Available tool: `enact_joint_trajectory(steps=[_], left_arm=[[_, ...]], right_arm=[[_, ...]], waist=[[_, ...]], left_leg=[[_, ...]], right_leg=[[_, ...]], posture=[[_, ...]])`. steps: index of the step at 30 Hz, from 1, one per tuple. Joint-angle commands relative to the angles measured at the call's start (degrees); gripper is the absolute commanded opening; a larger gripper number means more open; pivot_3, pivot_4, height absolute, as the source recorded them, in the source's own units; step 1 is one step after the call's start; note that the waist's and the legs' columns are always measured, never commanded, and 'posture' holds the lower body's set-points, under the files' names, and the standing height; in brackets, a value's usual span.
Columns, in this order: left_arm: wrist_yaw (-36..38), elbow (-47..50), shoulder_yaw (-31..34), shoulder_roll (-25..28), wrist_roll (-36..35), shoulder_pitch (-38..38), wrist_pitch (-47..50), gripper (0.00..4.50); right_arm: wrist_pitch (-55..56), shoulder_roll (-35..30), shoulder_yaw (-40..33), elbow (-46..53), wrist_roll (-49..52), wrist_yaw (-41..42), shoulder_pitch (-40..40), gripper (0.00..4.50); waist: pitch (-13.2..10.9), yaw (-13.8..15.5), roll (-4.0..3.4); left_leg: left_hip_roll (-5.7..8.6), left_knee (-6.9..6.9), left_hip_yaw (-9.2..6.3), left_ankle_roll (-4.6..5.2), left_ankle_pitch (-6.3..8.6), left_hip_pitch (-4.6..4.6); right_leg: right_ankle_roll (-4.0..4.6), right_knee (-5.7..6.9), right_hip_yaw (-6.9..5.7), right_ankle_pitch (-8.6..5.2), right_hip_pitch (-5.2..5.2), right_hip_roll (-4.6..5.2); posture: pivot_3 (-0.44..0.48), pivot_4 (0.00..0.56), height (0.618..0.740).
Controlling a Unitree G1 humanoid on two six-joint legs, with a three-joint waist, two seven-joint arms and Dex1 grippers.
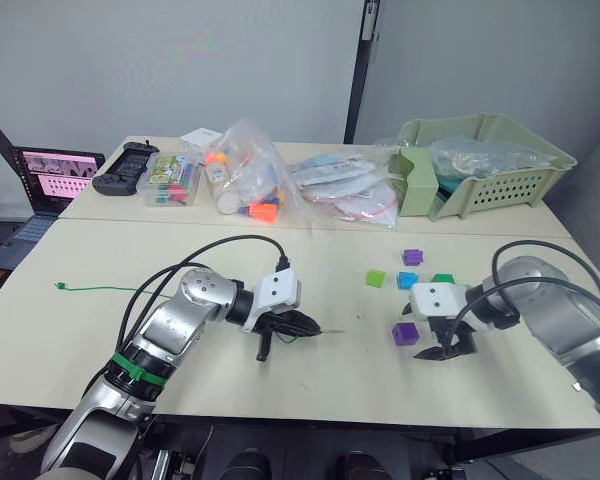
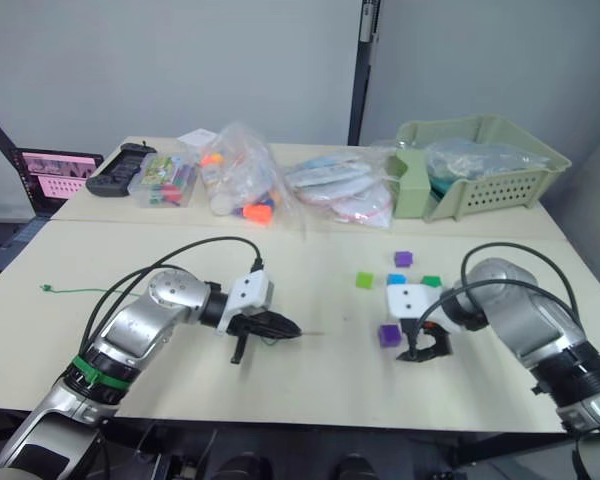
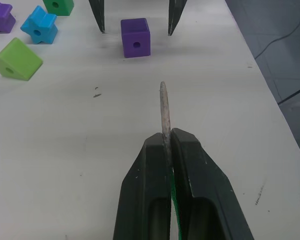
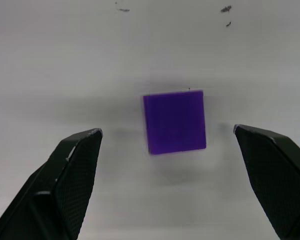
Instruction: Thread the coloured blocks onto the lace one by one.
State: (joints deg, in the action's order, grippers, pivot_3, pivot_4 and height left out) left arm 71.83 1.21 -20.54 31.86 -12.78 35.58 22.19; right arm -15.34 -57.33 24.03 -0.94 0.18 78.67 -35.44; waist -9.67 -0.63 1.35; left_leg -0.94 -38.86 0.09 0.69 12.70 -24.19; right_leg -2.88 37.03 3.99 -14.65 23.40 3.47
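Our left gripper's [image 3: 166,142] jaws are pressed tight on the stiff greyish tip of the thin green lace [image 3: 164,112], which sticks out straight ahead of the two black fingers and points across the pale table [image 1: 280,385] toward the right arm. Our right gripper [image 4: 175,145] stands spread wide, its two black fingers [image 4: 72,165] poised on either side of a purple plastic cube [image 4: 174,121] that lies flat on the table, apart from both fingers. In the head view we see that cube [image 1: 405,333] just beside the right gripper [image 1: 447,349], with the other coloured blocks a little farther back: a light green wedge-shaped block [image 1: 377,277], a blue star-like block [image 1: 408,280], a dark green block [image 1: 443,280] and a second purple block [image 1: 412,257] farthest from us. The rest of the lace trails back behind our left arm, and its far end lies on the table well off to the left [image 1: 65,288]. Along the far edge of the table we see clear plastic bags of orange and multicoloured toys [image 1: 245,180], a pale green slotted plastic basket [image 1: 500,180] and a black handheld controller [image 1: 125,167].
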Motion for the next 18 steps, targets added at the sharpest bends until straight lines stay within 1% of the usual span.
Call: enact_joint_trajectory(steps=[1,6,9,16,18], left_arm=[[-0.74,2.67,0.69,0.26,0.00,-0.24,0.34,0.00],[-1.08,2.94,0.71,0.45,-0.06,-0.52,0.59,0.00],[-1.21,2.57,0.52,0.23,0.05,-0.43,0.36,0.00],[-1.59,1.67,-0.74,-0.92,0.96,0.06,0.32,0.00],[-1.91,1.17,-1.53,-1.56,1.73,0.35,0.43,0.00]], right_arm=[[0.65,0.84,-0.38,-0.82,-1.65,1.01,-1.17,4.44],[0.40,2.50,-1.26,-2.12,-2.49,0.90,-1.12,4.44],[0.06,3.01,-1.55,-2.34,-2.86,0.57,-0.85,3.69],[-1.12,3.38,-2.33,-1.02,-2.80,-0.33,0.02,1.26],[-3.11,3.42,-3.11,1.05,-2.05,-0.76,0.52,1.18]], waist=[[0.00,0.03,0.00],[0.00,-0.06,0.00],[0.00,-0.08,0.00],[0.00,-0.04,0.00],[0.00,0.00,0.00]], left_leg=[[0.00,0.00,-0.01,0.00,0.00,0.00],[0.00,-0.01,0.00,0.00,0.00,0.02],[0.00,-0.01,0.00,0.00,0.00,0.02],[0.01,-0.02,0.00,0.00,0.00,0.02],[0.02,-0.02,-0.01,0.00,0.00,0.02]], right_leg=[[0.00,0.01,0.00,0.00,0.00,0.00],[0.01,0.04,0.00,0.00,0.01,0.01],[0.01,0.06,-0.01,0.01,0.01,0.01],[0.01,0.06,-0.01,0.01,0.01,0.01],[0.01,0.06,-0.01,0.01,0.00,0.01]], posture=[[0.000,0.150,0.737],[0.000,0.150,0.737],[0.000,0.150,0.737],[0.000,0.150,0.737],[0.000,0.150,0.737]])
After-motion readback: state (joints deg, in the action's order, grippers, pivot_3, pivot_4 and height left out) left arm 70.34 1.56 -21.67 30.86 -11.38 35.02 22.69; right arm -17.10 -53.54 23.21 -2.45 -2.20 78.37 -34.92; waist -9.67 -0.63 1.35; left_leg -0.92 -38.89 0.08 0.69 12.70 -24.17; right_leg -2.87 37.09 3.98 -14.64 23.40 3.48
